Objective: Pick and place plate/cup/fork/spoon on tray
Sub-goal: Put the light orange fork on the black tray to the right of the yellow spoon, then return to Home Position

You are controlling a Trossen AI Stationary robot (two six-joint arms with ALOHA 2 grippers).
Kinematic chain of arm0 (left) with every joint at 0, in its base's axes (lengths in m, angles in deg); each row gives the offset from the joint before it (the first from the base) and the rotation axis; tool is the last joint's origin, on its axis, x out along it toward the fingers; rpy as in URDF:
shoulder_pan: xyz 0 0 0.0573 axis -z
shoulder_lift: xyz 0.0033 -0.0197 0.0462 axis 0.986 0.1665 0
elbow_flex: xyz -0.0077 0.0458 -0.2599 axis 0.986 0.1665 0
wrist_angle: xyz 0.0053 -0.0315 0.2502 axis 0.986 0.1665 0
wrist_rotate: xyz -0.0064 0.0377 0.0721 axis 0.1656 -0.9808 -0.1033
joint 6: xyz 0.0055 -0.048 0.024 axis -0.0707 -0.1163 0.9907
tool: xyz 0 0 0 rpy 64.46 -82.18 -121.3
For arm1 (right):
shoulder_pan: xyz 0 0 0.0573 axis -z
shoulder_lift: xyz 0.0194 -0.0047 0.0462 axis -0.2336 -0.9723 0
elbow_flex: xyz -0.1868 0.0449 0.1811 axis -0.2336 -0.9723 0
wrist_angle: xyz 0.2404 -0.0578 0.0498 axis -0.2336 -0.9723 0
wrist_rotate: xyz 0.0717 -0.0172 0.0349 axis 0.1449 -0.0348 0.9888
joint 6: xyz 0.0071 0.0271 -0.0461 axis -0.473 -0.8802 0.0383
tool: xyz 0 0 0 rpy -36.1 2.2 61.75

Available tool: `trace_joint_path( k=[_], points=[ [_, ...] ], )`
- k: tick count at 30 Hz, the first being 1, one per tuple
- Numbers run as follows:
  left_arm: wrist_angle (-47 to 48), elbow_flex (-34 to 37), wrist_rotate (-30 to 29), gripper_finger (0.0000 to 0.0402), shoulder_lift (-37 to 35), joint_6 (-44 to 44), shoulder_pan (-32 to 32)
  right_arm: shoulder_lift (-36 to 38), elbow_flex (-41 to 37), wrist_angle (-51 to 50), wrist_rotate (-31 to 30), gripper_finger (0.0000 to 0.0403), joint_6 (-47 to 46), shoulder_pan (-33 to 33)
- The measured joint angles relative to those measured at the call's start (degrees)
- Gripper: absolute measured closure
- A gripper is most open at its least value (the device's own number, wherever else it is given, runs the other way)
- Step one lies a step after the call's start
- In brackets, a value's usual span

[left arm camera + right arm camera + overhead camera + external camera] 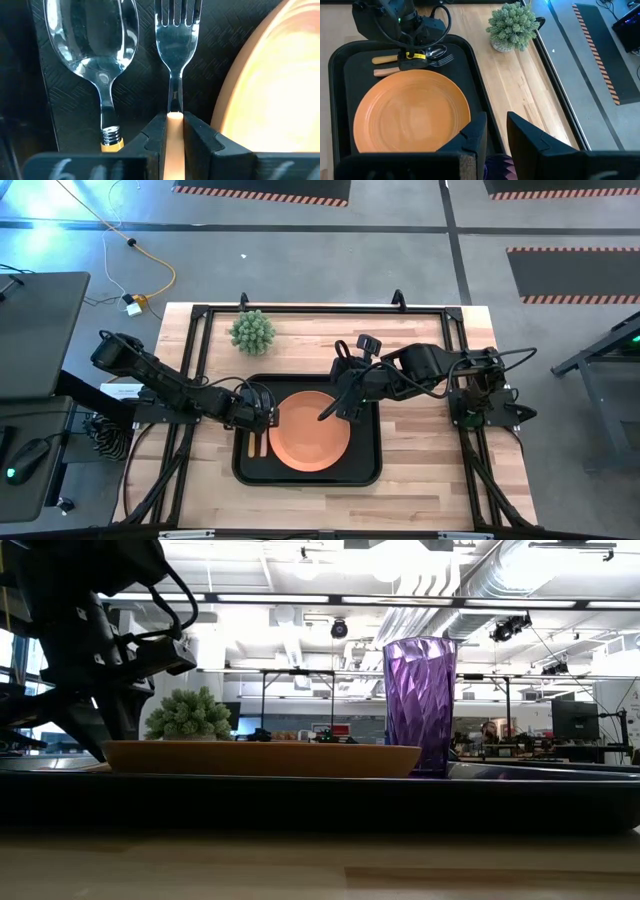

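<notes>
1. Fork placement is the step in hand: the left gripper (174,137) pinches the orange handle of the fork (174,45), which lies flat on the tray (368,472) between the spoon (95,50) and the plate (311,431).
2. To finish well, the fingers should spread only slightly and the arm lift straight up — any sideways drag would likely nudge the fork against the spoon or the plate's rim.
3. The spoon lies just beside the fork, roughly parallel, so a clean vertical retreat matters.
4. The right gripper (496,135) hangs over the tray's far side near the cup (420,705) — its fingers stand apart with nothing pinched between them, and the cup rests upright on the tray beside the plate.
5. Both arms crowd the tray, so each should probably withdraw outward to its own side.
</notes>
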Motion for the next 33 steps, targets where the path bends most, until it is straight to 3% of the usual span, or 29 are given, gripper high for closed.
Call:
trace_joint_path(
  k=[7,17,33],
  points=[
    [0.0,0.0,1.4,0.0351,0.0,1.3,0.0,0.0,0.0,0.0,0.0,0.0336,0.0,0.0],
    [0.0,0.0,1.4,0.0296,0.0,0.9,0.0,0.0,0.0,0.0,0.0,0.0336,0.0,0.0],
    [0.5,0.0,1.4,0.0291,-2.5,1.4,0.0,0.0,0.0,0.0,0.0,0.0336,0.0,0.0]
  ],
)
